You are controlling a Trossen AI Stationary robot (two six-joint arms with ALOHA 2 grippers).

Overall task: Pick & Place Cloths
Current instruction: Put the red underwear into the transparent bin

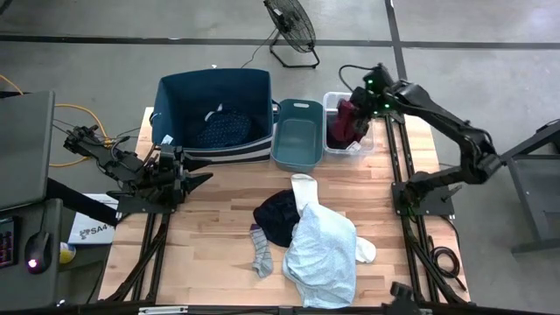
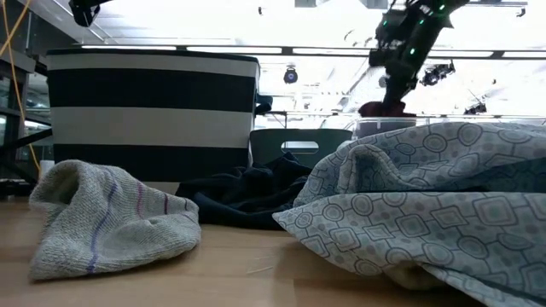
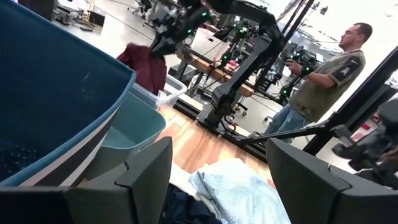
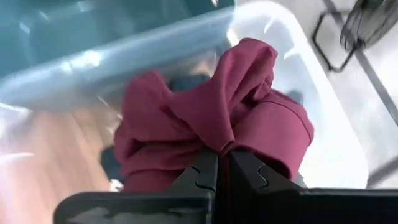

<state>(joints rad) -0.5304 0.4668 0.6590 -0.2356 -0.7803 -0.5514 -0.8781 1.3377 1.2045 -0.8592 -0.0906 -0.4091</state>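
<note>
Right gripper (image 4: pixel 222 163): jaws pressed together, pinching a fold of the maroon cloth (image 4: pixel 217 118), which hangs bunched above the clear bin (image 1: pixel 349 124) at the far right of the surface (image 1: pixel 219 192). Left gripper (image 1: pixel 194 179): jaws spread wide, holding nothing, parked near the left edge in front of the large striped bin (image 1: pixel 214 114).

Near edge: the pale blue-white patterned shirt (image 1: pixel 320 252) lies crumpled; a white sock (image 1: pixel 304 191) emerges from under it, mostly covered. The grey sock (image 1: pixel 262 254) lies just beside it on the left. The black cloth (image 1: pixel 278 217) sits behind, partly overlapped by the shirt.

Far side: the navy dotted cloth (image 1: pixel 223 129) lies inside the striped bin. The teal bin (image 1: pixel 296 136) stands between the two other bins.

A white label (image 1: pixel 92 229) at the left edge reads "SA4"; the rest is cut off.

A person (image 3: pixel 323 74) stands beyond the surface.
</note>
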